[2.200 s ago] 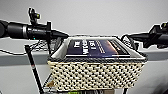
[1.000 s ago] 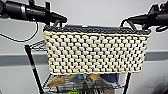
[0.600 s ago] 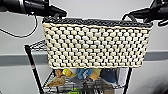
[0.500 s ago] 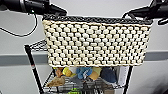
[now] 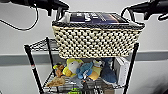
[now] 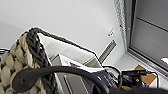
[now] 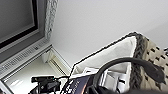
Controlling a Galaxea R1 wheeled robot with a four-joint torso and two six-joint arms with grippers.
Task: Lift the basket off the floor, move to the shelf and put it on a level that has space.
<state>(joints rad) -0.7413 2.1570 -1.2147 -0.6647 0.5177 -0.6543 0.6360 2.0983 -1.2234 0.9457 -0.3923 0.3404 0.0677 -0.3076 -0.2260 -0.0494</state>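
The cream woven basket (image 5: 96, 41) with its dark rim hangs in the air between my two arms, its base just over the top level (image 5: 41, 45) of the black wire shelf (image 5: 32, 67). A dark book (image 5: 97, 18) lies in it. My left gripper (image 5: 58, 12) holds the left end and my right gripper (image 5: 130, 12) the right end. The left wrist view has the basket's rim (image 6: 37, 50) and a dark loop handle (image 6: 57, 71) close up. In the right wrist view the other handle (image 7: 125, 62) arcs over the basket's rim (image 7: 140, 57).
Colourful plush toys (image 5: 85, 70) and a white box (image 5: 121, 68) fill the tier below the top one. A pale wall (image 5: 15, 75) stands right behind the rack. The left arm's cable (image 5: 22, 27) hangs at the left.
The basket has moved away from the camera toward the rack and looks smaller in the picture. Its top and the book show again.
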